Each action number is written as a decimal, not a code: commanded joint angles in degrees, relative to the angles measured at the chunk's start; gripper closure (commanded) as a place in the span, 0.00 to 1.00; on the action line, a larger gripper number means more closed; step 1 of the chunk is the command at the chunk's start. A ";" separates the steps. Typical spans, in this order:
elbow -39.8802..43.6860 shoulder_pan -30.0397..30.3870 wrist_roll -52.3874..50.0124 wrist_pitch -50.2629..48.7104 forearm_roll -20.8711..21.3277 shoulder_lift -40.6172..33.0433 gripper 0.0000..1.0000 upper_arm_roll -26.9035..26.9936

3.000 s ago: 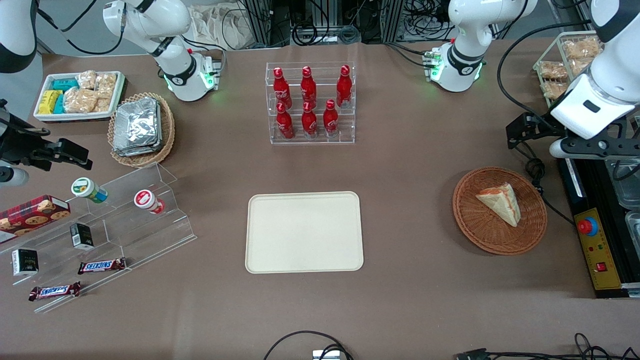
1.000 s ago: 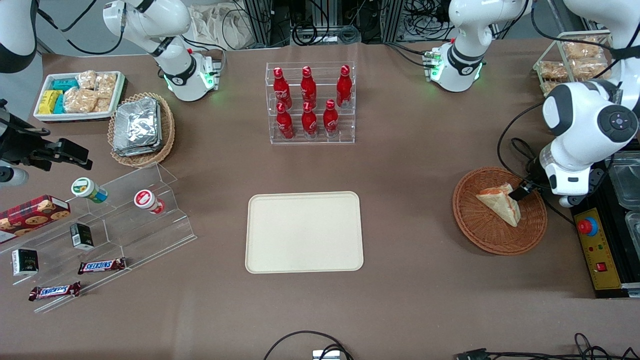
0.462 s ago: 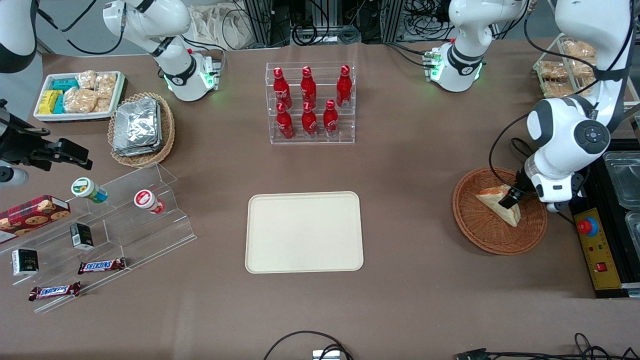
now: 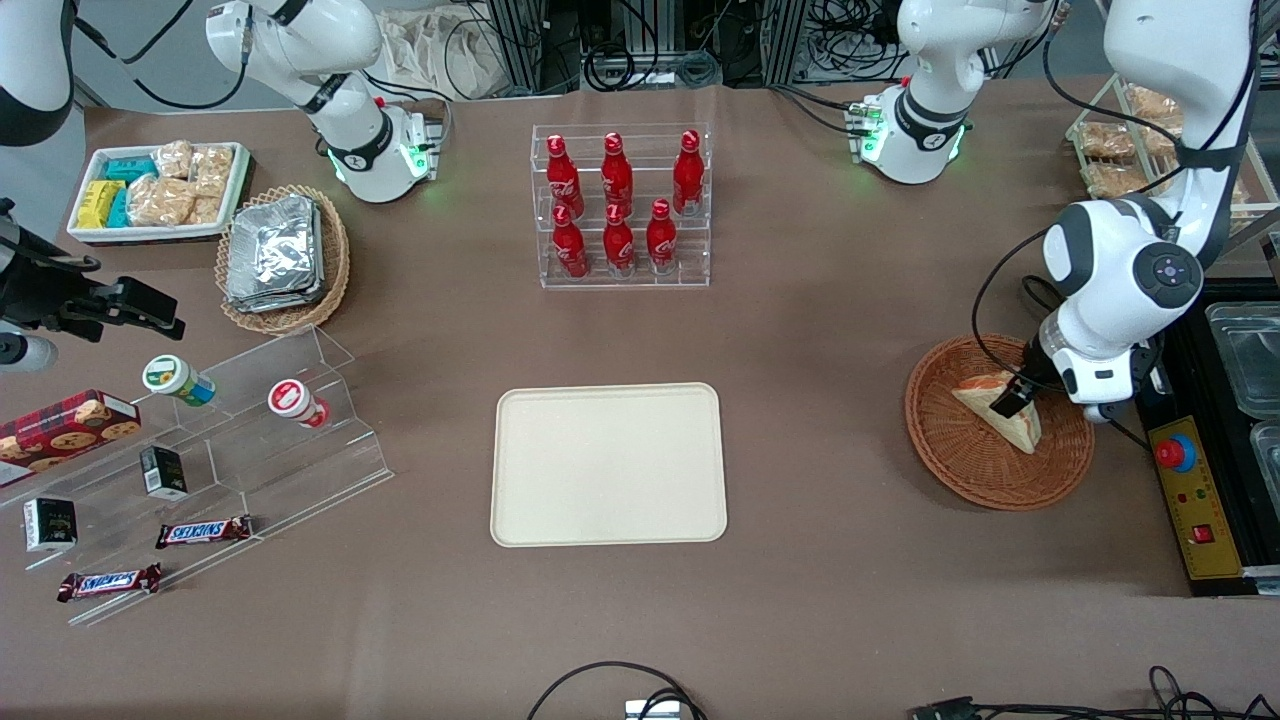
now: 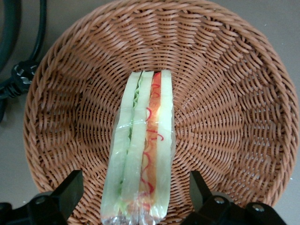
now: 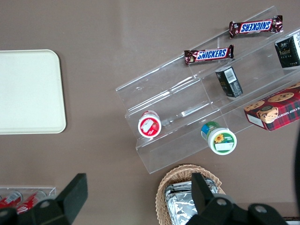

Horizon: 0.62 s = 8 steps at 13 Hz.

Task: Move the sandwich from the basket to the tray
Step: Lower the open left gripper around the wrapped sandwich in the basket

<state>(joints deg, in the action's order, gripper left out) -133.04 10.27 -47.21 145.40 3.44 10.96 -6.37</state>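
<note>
Front view: the working arm reaches down over the basket (image 4: 985,460) at its own end of the bench (image 4: 820,330).
Sandwich (image 4: 1000,410): lies wrapped in the basket, filling stripe up in the left wrist view (image 5: 143,150).
Basket: round brown wicker (image 5: 234,93), resting on the bench near the edge with the red button box (image 4: 1190,490).
Tool (image 4: 1008,401): low over the sandwich; in the wrist view (image 5: 136,197) its two fingers (image 5: 70,190) stand apart, one on each side of the wedge, not pressing it.
Tray (image 4: 608,464): flat, cream, at the middle of the bench, well apart from the basket.
Bottle rack (image 4: 620,205): red bottles, farther from the front camera than the tray.
</note>
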 commanded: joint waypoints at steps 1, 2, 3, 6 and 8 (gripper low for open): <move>-1.17 0.10 -1.31 4.18 0.87 1.69 0.00 -0.22; -1.70 0.10 -1.31 5.76 0.87 2.22 0.00 -0.22; -1.87 0.19 -1.13 6.91 0.87 2.92 0.00 -0.13; -1.88 0.19 -0.35 7.27 0.96 3.28 0.36 -0.13; -1.61 0.19 0.71 7.01 0.96 3.54 0.59 -0.13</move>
<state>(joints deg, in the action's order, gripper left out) -134.05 10.27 -47.05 151.46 3.44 14.76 -6.37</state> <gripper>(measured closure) 0.273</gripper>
